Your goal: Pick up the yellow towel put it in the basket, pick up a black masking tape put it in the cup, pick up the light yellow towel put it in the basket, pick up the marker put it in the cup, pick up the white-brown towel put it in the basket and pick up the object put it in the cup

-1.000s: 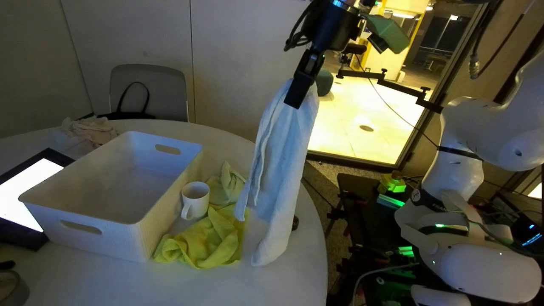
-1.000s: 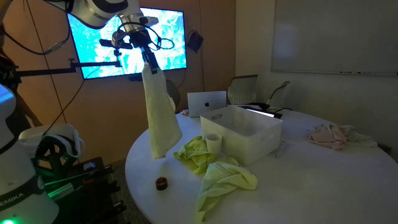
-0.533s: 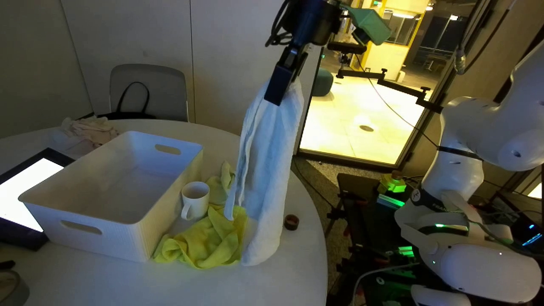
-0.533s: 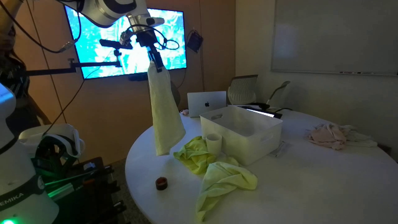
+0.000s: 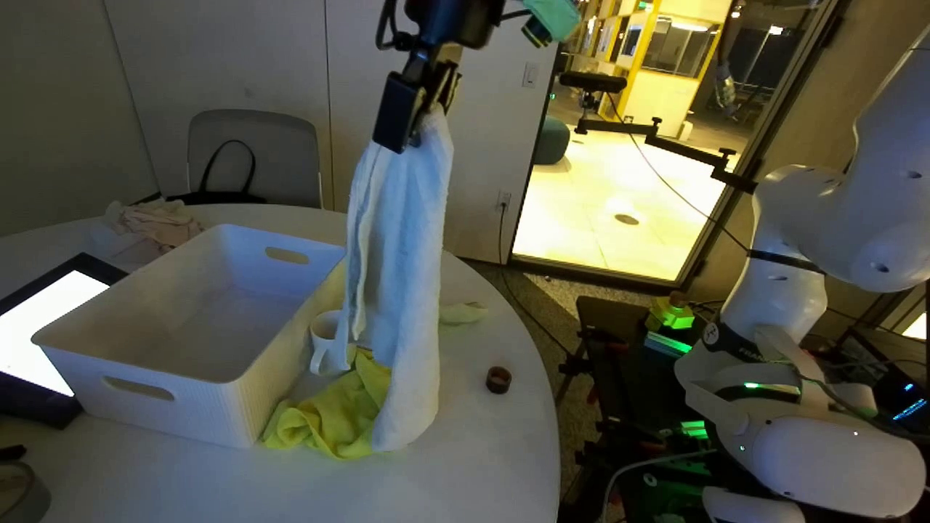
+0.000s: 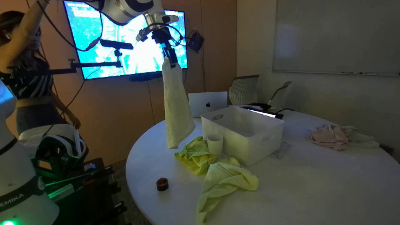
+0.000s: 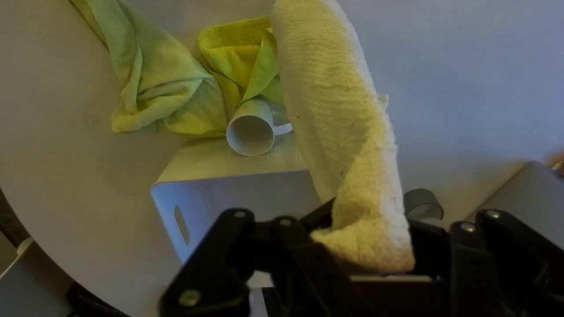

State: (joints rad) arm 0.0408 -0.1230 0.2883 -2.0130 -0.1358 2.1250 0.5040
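Claw (image 5: 423, 118): pinching the upper end of the white towel (image 5: 399, 254).
White towel: hanging in the air above the tabletop (image 6: 297, 187), outside the basket (image 6: 234, 147).
Cup (image 6: 215, 145): upright, just beside the basket.
Yellow towel (image 6: 195, 157): crumpled just beside the cup.
Light yellow towel (image 6: 229, 179): bunched next to the yellow one.
Tape roll (image 6: 162, 185): dark, near the tabletop's edge, apart from the towels.

Inspection counts one basket (image 5: 196, 414), one mug (image 6: 215, 143), one dark tape roll (image 6: 162, 186), one yellow towel (image 6: 197, 156), one light yellow towel (image 6: 226, 181), one hanging white towel (image 5: 399, 276), one silver laptop (image 6: 212, 101) and one whiteboard (image 6: 337, 34).
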